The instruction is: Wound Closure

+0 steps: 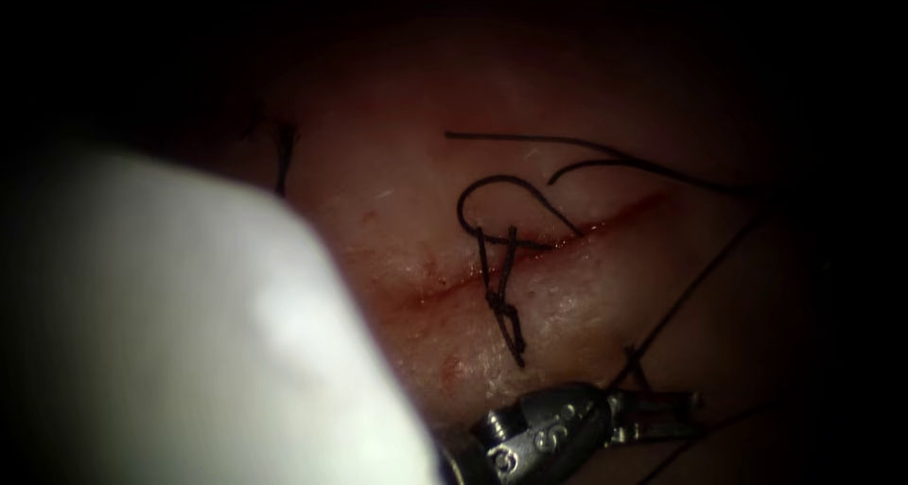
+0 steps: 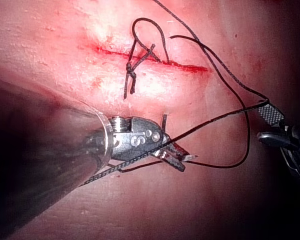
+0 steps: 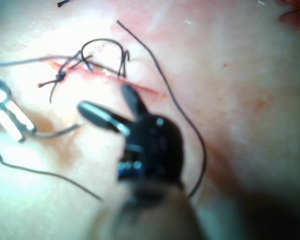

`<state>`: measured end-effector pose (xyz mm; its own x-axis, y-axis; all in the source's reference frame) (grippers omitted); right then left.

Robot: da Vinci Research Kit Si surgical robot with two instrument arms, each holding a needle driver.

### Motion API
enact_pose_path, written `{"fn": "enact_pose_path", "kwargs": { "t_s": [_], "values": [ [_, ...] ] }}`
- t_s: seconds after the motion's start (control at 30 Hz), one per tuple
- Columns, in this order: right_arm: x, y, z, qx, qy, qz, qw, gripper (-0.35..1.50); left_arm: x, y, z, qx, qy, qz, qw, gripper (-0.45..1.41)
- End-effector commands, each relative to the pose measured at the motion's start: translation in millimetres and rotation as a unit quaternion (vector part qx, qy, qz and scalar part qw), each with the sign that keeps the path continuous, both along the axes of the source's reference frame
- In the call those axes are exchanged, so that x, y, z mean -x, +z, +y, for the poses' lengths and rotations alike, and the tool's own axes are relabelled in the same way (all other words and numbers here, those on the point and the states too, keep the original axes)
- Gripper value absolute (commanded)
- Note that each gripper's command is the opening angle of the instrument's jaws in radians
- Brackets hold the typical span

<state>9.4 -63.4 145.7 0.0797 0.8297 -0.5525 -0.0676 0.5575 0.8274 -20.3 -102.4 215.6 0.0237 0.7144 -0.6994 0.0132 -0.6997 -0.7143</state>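
1. Where the cut [image 1: 426,291] runs across the tissue [image 1: 397,145], a knotted stitch [image 1: 501,301] spans it near its middle, and its two short tails lie on the near side.
2. Loose thread [image 1: 700,277] curls in a loop over the far side of the cut. Longer strands trail off to the endoscope view's right.
3. One of these strands leads down to the left tool [image 1: 695,414], which lies on the near side of the cut, right of the stitch. Its jaws look slightly parted in the left wrist view [image 2: 182,160].
4. The right tool [image 3: 106,99] hovers just beside the cut with its jaws spread wide and nothing between them.
5. Where the needle lies cannot be told.
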Motion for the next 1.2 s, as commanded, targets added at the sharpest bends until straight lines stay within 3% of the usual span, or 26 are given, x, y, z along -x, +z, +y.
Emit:
{"fn": "enact_pose_path", "kwargs": {
  "t_s": [0.03,0.27,0.37,0.53,0.63,0.8,0.9,0.93,1.1,1.2],
  "values": [
    [-0.8,0.5,-0.8,-0.003,-0.002,0.003,1.000,1.27,0.6,0.6,-1.1,-0.007,-0.004,0.004,1.000,-0.45],
    [-0.9,0.5,-1.3,-0.011,-0.007,0.005,1.000,1.27,-2.0,-1.2,0.5,-0.109,0.006,-0.058,0.992,-0.45],
    [-1.0,0.5,-1.4,-0.014,-0.008,0.006,1.000,1.27,-2.6,-2.0,0.7,-0.117,0.005,-0.070,0.991,-0.45],
    [-1.3,0.6,-2.1,-0.022,-0.013,0.009,1.000,1.27,-5.9,-5.6,1.2,-0.163,0.018,-0.145,0.976,-0.45],
    [-1.6,0.5,-2.2,-0.025,-0.015,0.010,1.000,1.27,-7.6,-7.1,1.0,-0.192,-0.009,-0.140,0.971,-0.45],
    [-1.6,0.5,-2.4,-0.025,-0.017,0.011,0.999,1.27,-9.0,-9.6,0.3,-0.210,-0.009,-0.138,0.968,-0.45],
    [-1.7,0.4,-2.4,-0.025,-0.017,0.011,0.999,1.27,-10.0,-11.1,1.1,-0.168,0.065,-0.141,0.973,-0.45],
    [-1.9,0.3,-2.3,-0.001,-0.029,0.016,0.999,1.27,-10.6,-11.4,1.8,-0.136,0.102,-0.121,0.978,-0.45],
    [-3.2,-0.8,-3.2,0.009,-0.061,0.033,0.998,1.28,-11.9,-10.8,3.7,-0.083,0.098,-0.060,0.990,-0.45],
    [-4.8,-1.1,-4.3,0.010,-0.079,0.042,0.996,1.28,-12.5,-10.2,5.8,0.017,0.069,0.030,0.997,-0.45]
  ]
}}
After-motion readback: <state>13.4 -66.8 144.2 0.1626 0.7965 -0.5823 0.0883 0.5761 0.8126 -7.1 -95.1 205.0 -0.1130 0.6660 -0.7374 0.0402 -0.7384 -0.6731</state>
